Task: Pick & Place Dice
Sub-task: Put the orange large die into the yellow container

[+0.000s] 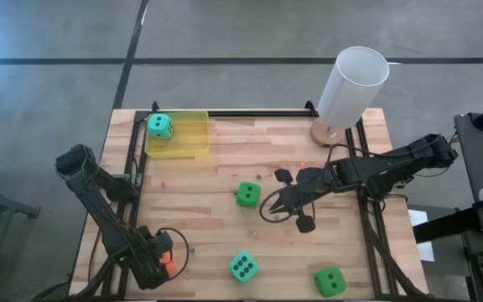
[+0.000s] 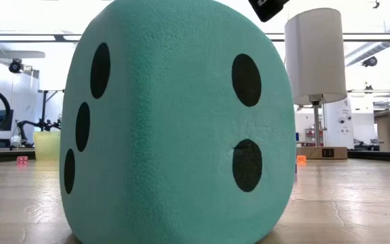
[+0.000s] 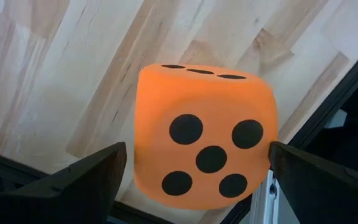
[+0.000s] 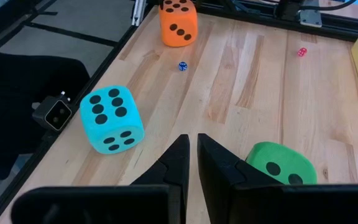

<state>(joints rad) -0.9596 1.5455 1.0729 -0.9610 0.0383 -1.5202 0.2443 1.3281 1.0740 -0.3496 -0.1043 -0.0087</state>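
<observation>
Matt foam dice, wood table

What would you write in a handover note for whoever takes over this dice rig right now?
Left gripper: open at the table's near left corner, fingers either side of the orange die, not closed on it.
Right gripper: shut, empty, mid-table beside a green die.
Done: one teal die lies in the yellow tray at the far left.
Left: the orange die, the second teal die near the front edge, the green die mid-table and the other green die at the front right.
</observation>
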